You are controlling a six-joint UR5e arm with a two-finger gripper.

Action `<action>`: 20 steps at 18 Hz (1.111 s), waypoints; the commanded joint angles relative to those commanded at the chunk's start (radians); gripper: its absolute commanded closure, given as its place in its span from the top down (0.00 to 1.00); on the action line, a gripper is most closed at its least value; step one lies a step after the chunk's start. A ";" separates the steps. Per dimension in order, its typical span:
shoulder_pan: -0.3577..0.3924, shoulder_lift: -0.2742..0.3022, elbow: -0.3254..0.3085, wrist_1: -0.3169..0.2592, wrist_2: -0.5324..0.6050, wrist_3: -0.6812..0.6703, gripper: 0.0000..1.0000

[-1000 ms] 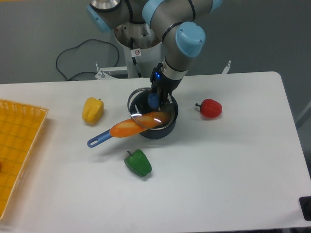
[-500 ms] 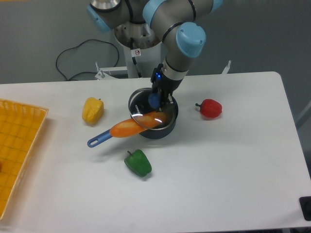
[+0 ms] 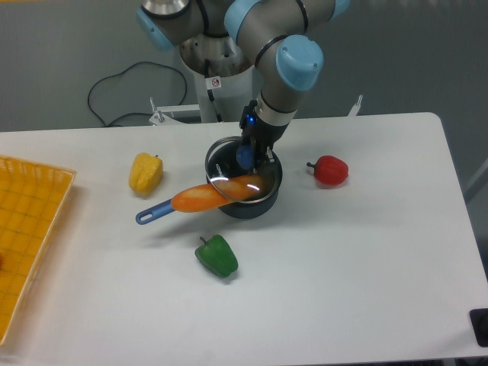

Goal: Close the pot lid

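The dark pot (image 3: pixel 259 204) sits at the table's middle, its thin blue handle (image 3: pixel 152 213) pointing left toward the front. An orange carrot-like vegetable (image 3: pixel 207 195) lies across the pot's rim and sticks out to the left. The glass pot lid (image 3: pixel 227 162) is tilted over the pot's back-left part. My gripper (image 3: pixel 245 157) comes down from above and is shut on the pot lid's blue knob.
A yellow pepper (image 3: pixel 146 172) lies left of the pot, a green pepper (image 3: pixel 217 255) in front of it, a red pepper (image 3: pixel 329 170) to its right. An orange basket (image 3: pixel 30 229) occupies the left edge. The arm's base (image 3: pixel 210 69) stands behind the table.
The gripper with the lid has shifted slightly right. The pot has shifted slightly right with it; its handle and the orange vegetable have swung slightly toward the back.
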 joint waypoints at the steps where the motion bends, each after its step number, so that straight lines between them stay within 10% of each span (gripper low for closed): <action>1: -0.002 0.000 -0.002 0.000 0.000 0.001 0.36; 8: -0.005 -0.009 0.000 0.002 -0.002 -0.003 0.82; 20: -0.005 -0.014 0.055 -0.009 0.003 -0.003 1.00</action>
